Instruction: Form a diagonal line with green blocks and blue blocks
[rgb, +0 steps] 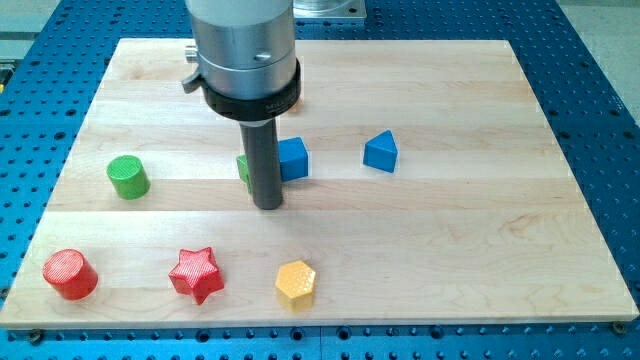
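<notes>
A green cylinder (128, 177) stands at the view's left. A second green block (242, 167) is mostly hidden behind my rod; its shape cannot be made out. A blue cube (292, 158) sits just right of the rod, close to that green block. A blue triangular block (381, 152) lies further right. My tip (268, 204) rests on the board just below the hidden green block and the blue cube.
A red cylinder (70, 274), a red star (195, 274) and a yellow hexagon (295, 283) line the view's bottom. An orange block (295, 101) peeks from behind the arm's metal body. The wooden board (450, 250) sits on a blue perforated table.
</notes>
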